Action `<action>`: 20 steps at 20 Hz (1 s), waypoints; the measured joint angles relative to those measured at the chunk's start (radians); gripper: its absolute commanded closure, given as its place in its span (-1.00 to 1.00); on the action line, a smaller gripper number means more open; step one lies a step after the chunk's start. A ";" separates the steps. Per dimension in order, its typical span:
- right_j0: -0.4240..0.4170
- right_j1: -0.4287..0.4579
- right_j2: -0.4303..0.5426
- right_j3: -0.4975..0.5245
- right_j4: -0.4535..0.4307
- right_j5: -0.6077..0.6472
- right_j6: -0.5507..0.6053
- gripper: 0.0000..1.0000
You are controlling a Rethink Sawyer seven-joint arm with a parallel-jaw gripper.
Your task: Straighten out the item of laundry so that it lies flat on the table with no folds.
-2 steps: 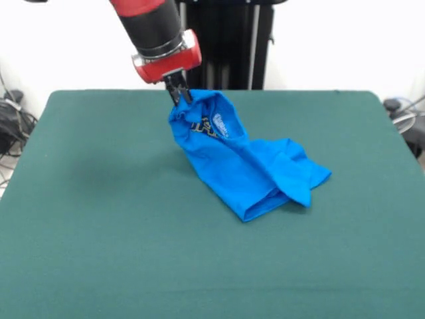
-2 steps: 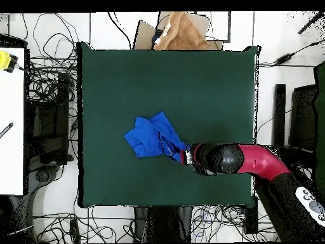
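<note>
Gripper [image 1: 179, 95] pinching raised edge of blue T-shirt [image 1: 246, 166]; rest trails away from it (crumpled, folded) on green table [image 1: 99, 232].

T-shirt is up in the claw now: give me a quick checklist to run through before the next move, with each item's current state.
1. Grip: claw shut on one end of the T-shirt - ok.
2. Lift: the held end is raised, the other end trails on the table - ok.
3. Flatness: cloth bunched and folded over itself - not ok.
4. Layers pinched, one or several - cannot tell.
5. Room to spread: green surface open all round the shirt in the overhead view - ok.
6. Which part is held, hem, collar or sleeve - cannot tell.
</note>
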 measured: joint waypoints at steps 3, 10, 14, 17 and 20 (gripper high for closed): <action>-0.027 -0.002 0.008 0.010 -0.022 0.000 -0.005 1.00; -0.086 -0.058 0.011 0.059 -0.058 0.000 -0.006 1.00; -0.109 -0.095 0.011 0.094 -0.072 0.000 -0.006 1.00; -0.113 -0.108 0.011 0.113 -0.086 0.000 -0.006 1.00; -0.113 -0.109 0.011 0.122 -0.094 0.000 -0.006 1.00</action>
